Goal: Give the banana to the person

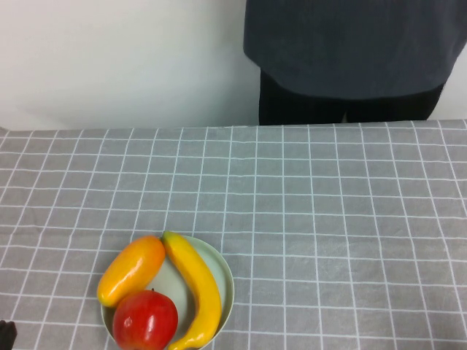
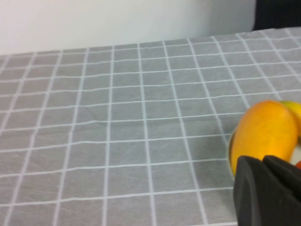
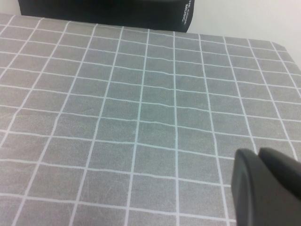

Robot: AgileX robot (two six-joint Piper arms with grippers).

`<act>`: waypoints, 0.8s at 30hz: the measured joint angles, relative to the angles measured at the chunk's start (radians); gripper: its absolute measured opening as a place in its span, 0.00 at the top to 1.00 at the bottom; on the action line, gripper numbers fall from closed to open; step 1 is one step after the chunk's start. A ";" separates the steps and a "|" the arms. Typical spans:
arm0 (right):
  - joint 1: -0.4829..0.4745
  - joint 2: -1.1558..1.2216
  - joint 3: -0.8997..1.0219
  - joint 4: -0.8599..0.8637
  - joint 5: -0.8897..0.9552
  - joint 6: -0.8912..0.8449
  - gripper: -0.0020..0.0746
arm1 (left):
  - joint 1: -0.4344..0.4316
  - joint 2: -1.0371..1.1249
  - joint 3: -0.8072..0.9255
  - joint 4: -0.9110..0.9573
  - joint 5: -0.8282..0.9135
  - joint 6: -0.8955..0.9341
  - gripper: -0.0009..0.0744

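The banana (image 1: 195, 288) lies lengthwise on the plate (image 1: 226, 281) at the tabletop's near left, pointing away toward the person (image 1: 350, 51), nearer the left hand (image 2: 268, 188) than the right hand (image 3: 265, 188); both hands are shut and empty.

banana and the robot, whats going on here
Nothing is being handled yet. The banana lies untouched in a pale plate with an orange-yellow fruit and a red apple. The person stands at the table's far edge. The left hand sits beside the plate; the right hand hovers over bare cloth.
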 joint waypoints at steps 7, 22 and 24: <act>0.000 0.000 0.000 0.000 0.000 0.000 0.99 | 0.000 0.000 0.000 0.040 0.000 0.004 0.99; 0.000 0.000 0.000 0.000 0.000 0.000 0.99 | 0.000 0.000 0.000 0.044 0.000 0.004 0.99; 0.000 0.000 0.000 0.000 0.000 0.000 0.99 | 0.000 0.000 0.000 0.021 -0.004 0.000 0.99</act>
